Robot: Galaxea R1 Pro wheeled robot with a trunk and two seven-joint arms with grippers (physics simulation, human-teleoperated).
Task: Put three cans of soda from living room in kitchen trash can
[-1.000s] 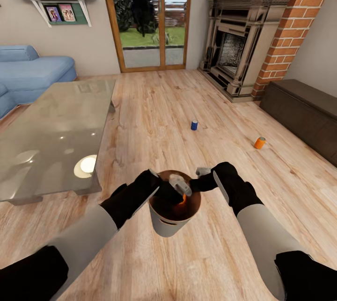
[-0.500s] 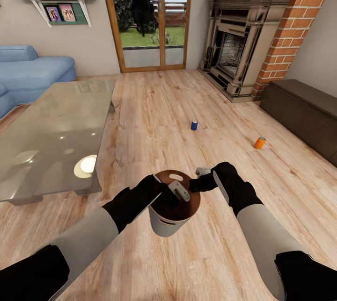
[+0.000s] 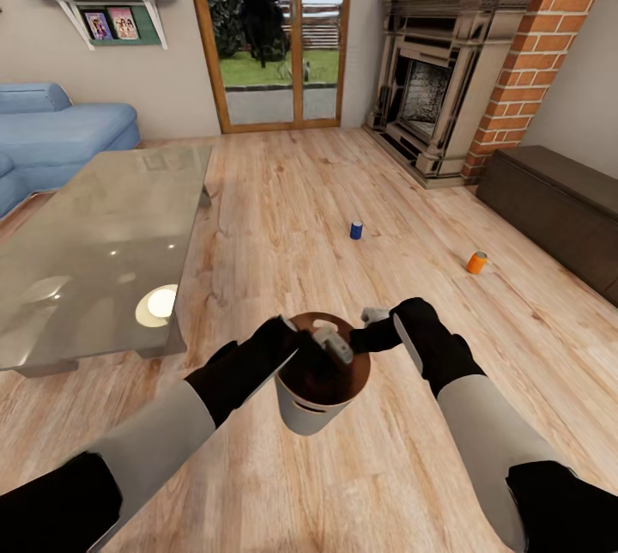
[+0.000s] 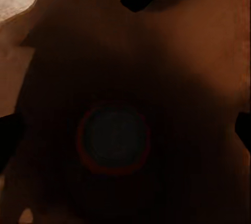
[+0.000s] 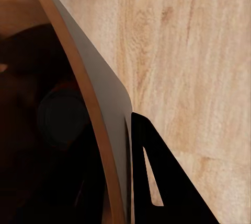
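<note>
While the trash pail (image 3: pixel 319 381) hangs between the two arms in the living room, one orange can (image 4: pixel 113 139) lies at its bottom, seen end-on in the left wrist view and dimly in the right wrist view (image 5: pixel 61 117).

Left tool (image 3: pixel 330 345): over the pail's mouth, pointing down into it. Fingers dark at the frame edges of its wrist view, nothing between them; judged released.
Right tool (image 3: pixel 372 315): at the pail's rim on the fireplace side. One dark finger (image 5: pixel 157 182) lies against the outside of the grey wall; the inner finger is lost in shadow. Judged clamped on the rim, carrying the pail.

Remaining cans, on the wooden floor (image 3: pixel 283 192) beyond the pail: blue can (image 3: pixel 356 229) upright, toward the fireplace (image 3: pixel 429 98); second orange can (image 3: pixel 476 262) also upright, nearer the dark bench (image 3: pixel 558 209).

Step in hand: first can deposited, two to go.

Next move, judged: lift the left tool clear of the pail, roll the base toward the blue can, keep the pail level meanwhile.
</note>
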